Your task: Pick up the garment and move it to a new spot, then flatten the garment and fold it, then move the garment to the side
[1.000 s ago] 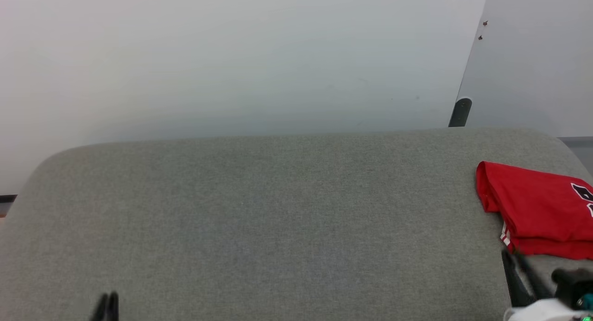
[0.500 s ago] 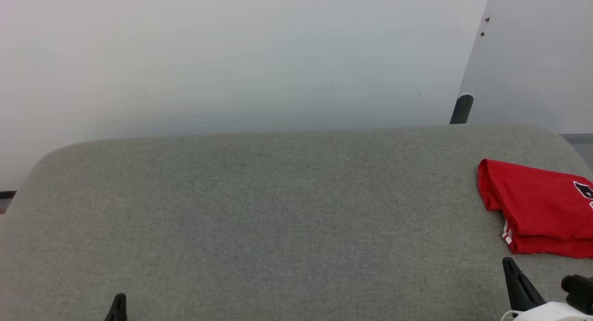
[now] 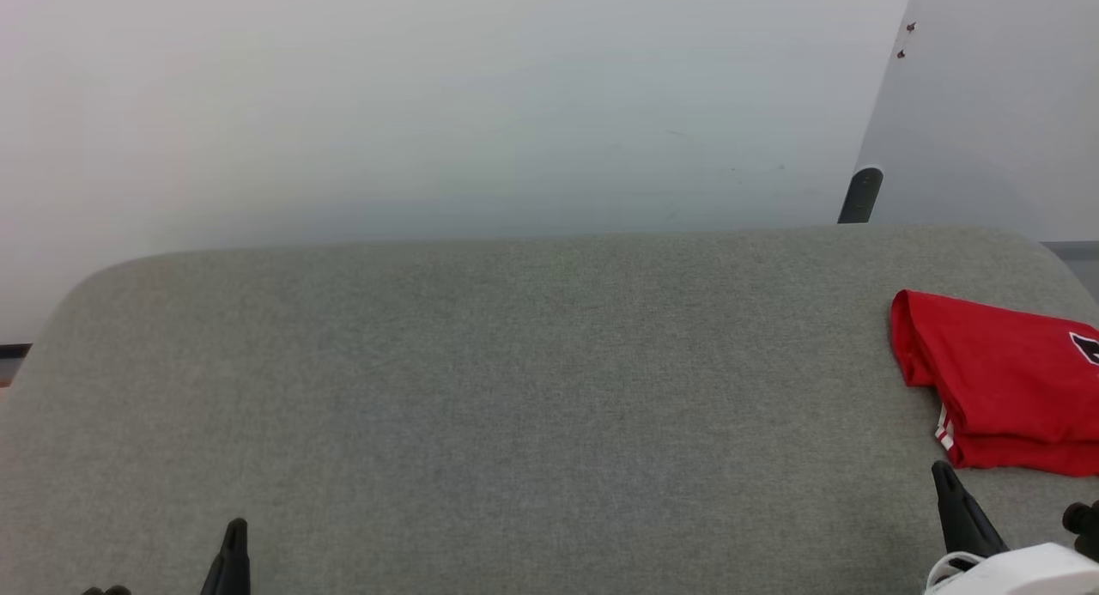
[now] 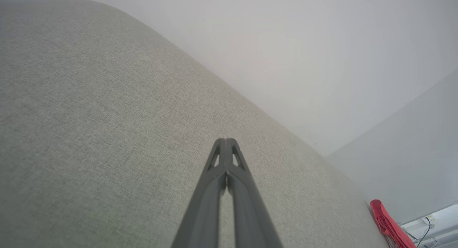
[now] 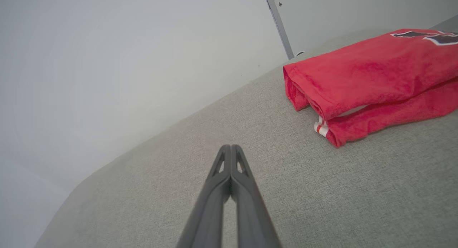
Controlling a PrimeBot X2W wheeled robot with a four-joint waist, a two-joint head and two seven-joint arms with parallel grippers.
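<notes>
The garment [image 3: 1004,380] lies folded at the far right of the grey upholstered surface [image 3: 515,389], red with a bit of striped trim and black lettering at its edge. In the right wrist view the garment [image 5: 368,79] sits up and to the right of my right gripper [image 5: 230,146], which is shut and empty, apart from the cloth. In the head view the right gripper [image 3: 942,470] stands just below the garment's near corner. My left gripper [image 3: 236,526] is at the lower left, shut with nothing in it [image 4: 225,140]. A sliver of the garment [image 4: 388,224] shows at that view's lower right.
A pale wall [image 3: 429,106] rises behind the grey surface. A dark post [image 3: 859,196] stands at the back right by a wall corner. The surface's rounded back-left corner [image 3: 94,277] drops off.
Both grippers have closed from open to shut. The right gripper has stayed near the garment's near edge. The head view has shifted slightly.
</notes>
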